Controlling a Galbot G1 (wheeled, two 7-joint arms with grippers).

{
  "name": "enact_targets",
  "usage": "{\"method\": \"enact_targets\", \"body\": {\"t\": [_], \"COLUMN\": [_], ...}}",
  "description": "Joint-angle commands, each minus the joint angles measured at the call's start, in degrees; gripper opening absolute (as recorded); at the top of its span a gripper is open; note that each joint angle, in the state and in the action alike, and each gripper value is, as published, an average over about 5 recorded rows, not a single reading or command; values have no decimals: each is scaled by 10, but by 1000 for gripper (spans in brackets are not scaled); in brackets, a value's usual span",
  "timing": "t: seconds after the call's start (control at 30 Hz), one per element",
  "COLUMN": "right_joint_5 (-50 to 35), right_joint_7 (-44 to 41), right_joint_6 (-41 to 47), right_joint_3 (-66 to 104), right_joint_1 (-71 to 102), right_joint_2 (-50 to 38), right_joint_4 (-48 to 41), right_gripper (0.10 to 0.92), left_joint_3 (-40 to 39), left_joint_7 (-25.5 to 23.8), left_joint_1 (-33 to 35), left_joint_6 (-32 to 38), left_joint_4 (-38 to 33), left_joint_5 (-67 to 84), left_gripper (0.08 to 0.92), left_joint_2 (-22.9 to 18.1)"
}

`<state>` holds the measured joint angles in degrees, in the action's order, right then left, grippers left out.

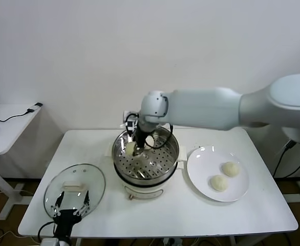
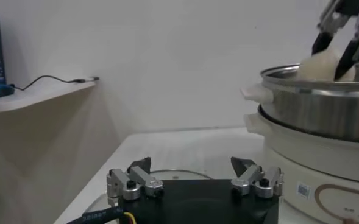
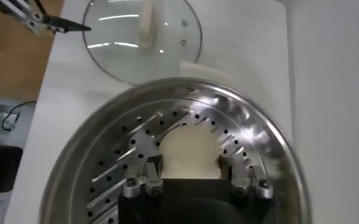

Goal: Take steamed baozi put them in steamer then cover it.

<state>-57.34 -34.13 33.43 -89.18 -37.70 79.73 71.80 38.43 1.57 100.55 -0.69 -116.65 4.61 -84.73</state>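
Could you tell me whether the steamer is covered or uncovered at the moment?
Uncovered: the steamer stands open, and the glass cover lies flat on the table beside it.

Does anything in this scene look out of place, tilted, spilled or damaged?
Nothing stands out. The round steel steamer basket sits level on its white pot base, the clear glass lid lies flat, and two cream-white buns rest on the white plate.

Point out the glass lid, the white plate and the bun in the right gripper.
glass lid (image 1: 91, 179), head view, clear glass.
white plate (image 1: 201, 166), head view, bare surface.
bun (image 3: 188, 152), right wrist view, domed top.
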Motion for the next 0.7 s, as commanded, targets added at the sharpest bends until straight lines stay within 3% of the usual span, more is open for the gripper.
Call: {"method": "enact_targets", "body": {"t": [0.03, 0.17, 0.4, 0.7], "right_joint_5": [27, 30, 35, 67], "right_joint_7": [21, 14, -17, -195], "right_joint_6": [12, 11, -8, -157], "right_joint_3": [11, 11, 15, -57], "right_joint_1": [64, 64, 37, -150], "right_joint_2": [32, 46, 34, -99], "right_joint_4": [-49, -68, -51, -10], "right_gripper": [620, 628, 789, 823], "left_joint_3": [-1, -2, 0, 1], "left_joint_7": [0, -1, 0, -1], "left_joint_1": [-2, -2, -1, 5], "left_joint_6": [-1, -2, -2, -1], "left_joint_4": [2, 1, 0, -8], "left_joint_5": [-1, -1, 1, -1], "left_gripper": [823, 823, 823, 823], "left_joint_2": [1, 2, 3, 7]}}
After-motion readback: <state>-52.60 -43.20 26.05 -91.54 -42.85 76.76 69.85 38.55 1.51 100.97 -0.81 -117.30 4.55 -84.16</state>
